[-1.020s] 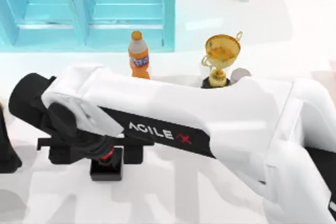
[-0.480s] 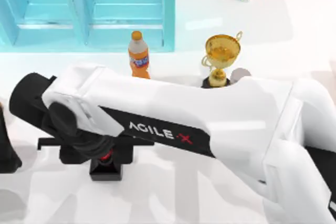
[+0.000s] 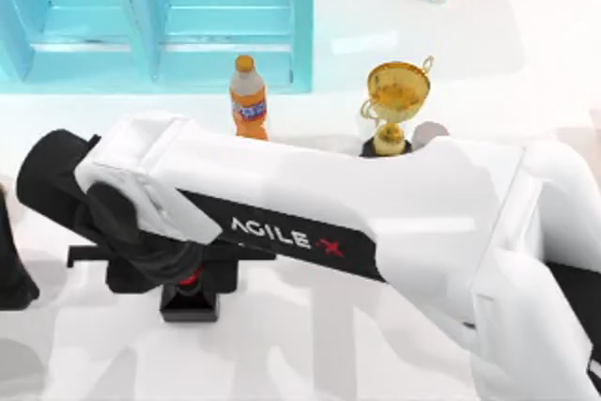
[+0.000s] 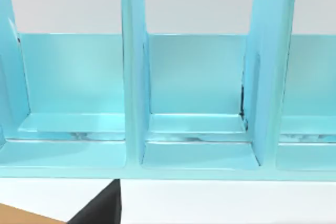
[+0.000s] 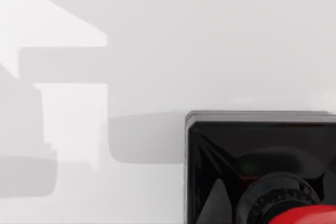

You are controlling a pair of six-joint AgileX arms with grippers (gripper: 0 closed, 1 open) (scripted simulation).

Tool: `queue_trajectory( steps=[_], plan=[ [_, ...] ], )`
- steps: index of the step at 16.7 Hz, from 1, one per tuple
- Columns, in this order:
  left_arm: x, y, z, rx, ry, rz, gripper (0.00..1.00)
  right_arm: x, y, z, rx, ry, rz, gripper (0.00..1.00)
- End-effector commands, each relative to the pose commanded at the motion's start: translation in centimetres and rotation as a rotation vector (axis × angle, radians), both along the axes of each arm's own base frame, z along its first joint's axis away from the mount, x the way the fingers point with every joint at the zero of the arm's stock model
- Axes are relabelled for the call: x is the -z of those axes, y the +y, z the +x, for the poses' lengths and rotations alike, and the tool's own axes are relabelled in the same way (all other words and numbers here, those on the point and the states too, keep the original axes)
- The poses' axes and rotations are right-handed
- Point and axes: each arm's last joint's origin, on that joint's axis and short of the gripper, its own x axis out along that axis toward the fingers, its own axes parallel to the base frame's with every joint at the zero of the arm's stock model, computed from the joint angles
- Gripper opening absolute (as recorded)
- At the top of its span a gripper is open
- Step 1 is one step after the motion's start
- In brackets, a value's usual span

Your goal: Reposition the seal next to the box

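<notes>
Small red-knobbed seal on black square base (image 3: pixel 191 300) sits on white table (image 3: pixel 394 16), well short of large turquoise panelled box (image 3: pixel 155 21). Your right gripper (image 3: pixel 178 274) directly over seal; jaws closed on red knob, by look of it. Left arm parked facing box.

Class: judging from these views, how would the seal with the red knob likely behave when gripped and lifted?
The seal looks rigid. Its glossy rounded knob may slip between fingers. Its broad square black base suggests it should stand steadily rather than roll.
</notes>
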Motion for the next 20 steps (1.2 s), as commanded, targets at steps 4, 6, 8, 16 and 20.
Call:
queue_trajectory(
  steps=[4, 6, 8, 16, 20],
  plan=[
    [0.0, 0.0, 0.0, 0.0, 0.0, 0.0, 1.0, -2.4, 0.1, 0.1, 0.003, -0.009, 0.002, 0.0],
    [0.0, 0.0, 0.0, 0.0, 0.0, 0.0, 1.0, -3.9, 0.1, 0.1, 0.002, -0.004, 0.0, 0.0],
    [0.0, 0.0, 0.0, 0.0, 0.0, 0.0, 1.0, -4.8, 0.0, 0.0, 0.0, 0.0, 0.0, 0.0],
    [0.0, 0.0, 0.0, 0.0, 0.0, 0.0, 1.0, -6.3, -1.4, 0.6, -0.01, 0.009, 0.007, 0.0],
    [0.0, 0.0, 0.0, 0.0, 0.0, 0.0, 1.0, -10.2, -6.9, 2.5, -0.031, 0.034, 0.014, 0.0]
  ],
)
